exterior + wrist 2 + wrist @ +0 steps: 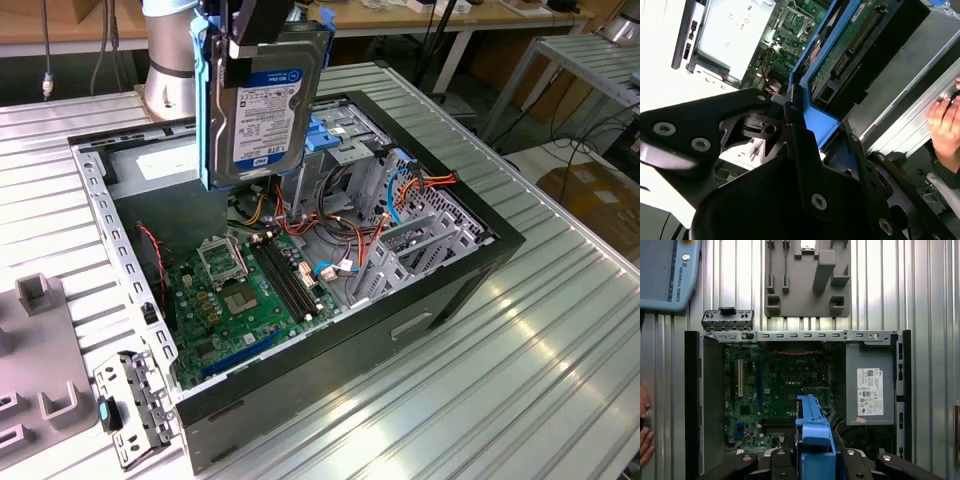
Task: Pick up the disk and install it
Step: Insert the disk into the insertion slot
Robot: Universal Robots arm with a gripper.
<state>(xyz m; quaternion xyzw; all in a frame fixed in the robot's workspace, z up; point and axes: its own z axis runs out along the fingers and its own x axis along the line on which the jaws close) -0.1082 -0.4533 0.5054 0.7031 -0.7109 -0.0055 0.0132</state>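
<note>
While the gripper [255, 40] is holding the disk [265, 100] upright above the open PC case [420, 320], pickup is looking done & install is looking like the part left. The drive is hanging clear over the case's interior and isn't touching any bay or seated in one. Largest first: the ribbed metal table [540, 380] is carrying the case, w/ a grey fixture plate [40, 370] lying just beside the case's near corner. Inside the case, a grey PSU box w/ white sticker [870, 387] is filling one end and a green mobo [245, 290] is lying flat across the case floor. A grey drive cage w/ blue latch bracket [345, 150] is standing at the case's far side, near the hanging disk but apart from it. Loose cables [395, 195] are trailing across the case beside that cage; I can't tell if its slot is free. The fingers are pinching narrow on the disk's top edge at its blue carrier rails, so the label is facing out sideways. A person's hand [945, 122] is resting on the table, just outside the case wall.
</note>
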